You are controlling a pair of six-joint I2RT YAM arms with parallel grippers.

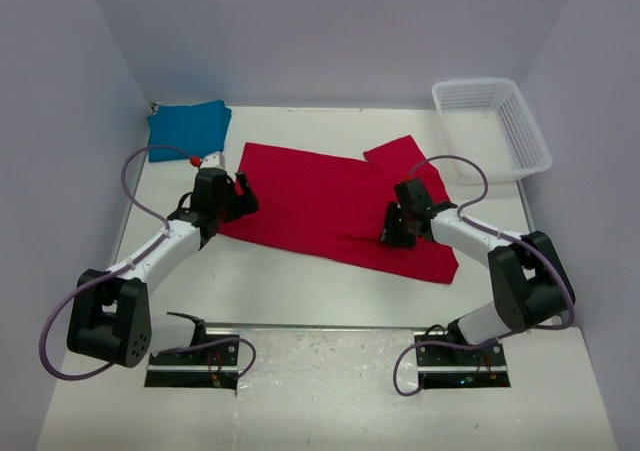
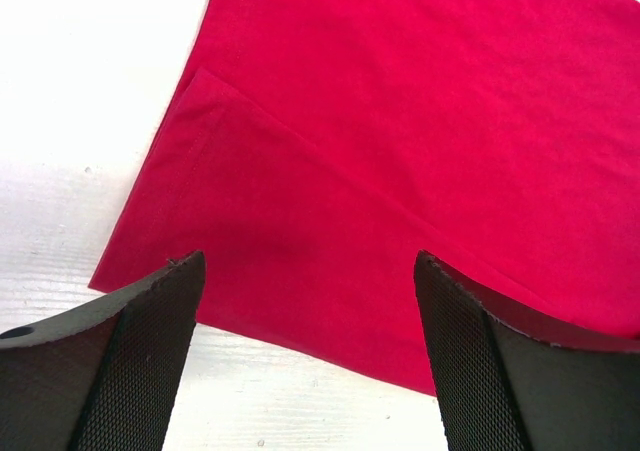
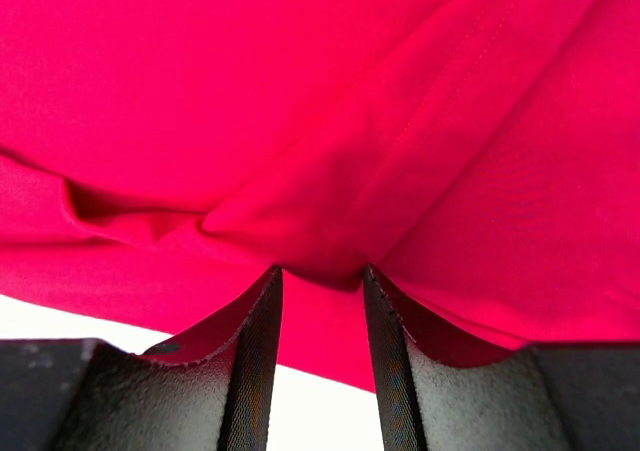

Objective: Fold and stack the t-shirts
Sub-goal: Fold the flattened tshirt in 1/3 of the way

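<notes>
Across the middle of the table (image 1: 300, 286), the red t-shirt (image 1: 320, 196) is lying spread out and mostly flat. Its long axis is slanting from the far left toward the near right. A sleeve (image 1: 400, 156) is sticking out at the far right end, pointing toward the white mesh basket (image 1: 520, 146). The neck is not showing, so I cannot tell for sure which end is the collar.

The teal-blue t-shirt (image 1: 188, 129) is sitting folded in the far left corner, well apart from the work.

The right gripper (image 3: 322, 281) is closing around a raised pucker of red cloth near the shirt's near-right edge, with its jaws drawn in close around it. The left gripper (image 2: 310, 271) is hanging above the shirt's left edge with its jaws spread wide and nothing between them.

The main risk is probably a one-sided pull. If only the right side gets gripped, lifting or folding then would likely drag the whole shirt sideways and skew the fold.

The pucker also looks small and bunched, so it may be slipping out under load, or only the top layer may come up. On the left, a folded flap (image 2: 250, 161) is lying over the body cloth. A shallow grasp there could be catching that flap alone and wrinkling the shirt.
</notes>
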